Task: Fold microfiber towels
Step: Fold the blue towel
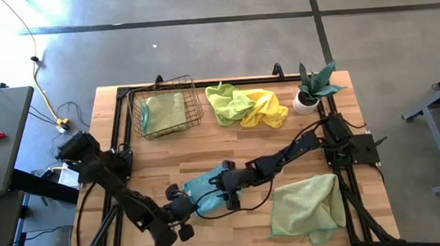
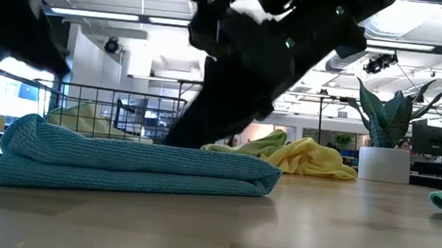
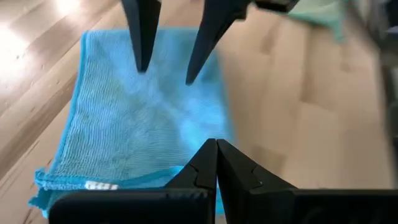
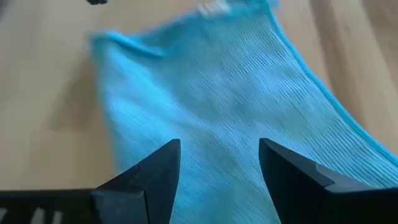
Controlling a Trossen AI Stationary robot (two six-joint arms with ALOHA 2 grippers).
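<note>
- Teal cloth first, from above: the blue towel (image 1: 202, 189) lies folded near the table's front edge, between both arms. The right gripper (image 1: 227, 191) sits over its right half, the left gripper (image 1: 181, 207) at its front-left end; both are about equally near.
- Low view: the blue towel (image 2: 133, 168) lies flat as a layered slab, long axis across the picture, rounded fold at the right end. Dark arm links hang above it.
- Left wrist view: the left gripper (image 3: 216, 155) is pinched closed, empty, just off the towel's tagged end.
- Right wrist view: the right gripper (image 4: 219, 163) stands half open, nothing held; the towel runs lengthwise away from it, towards the left gripper.
</note>
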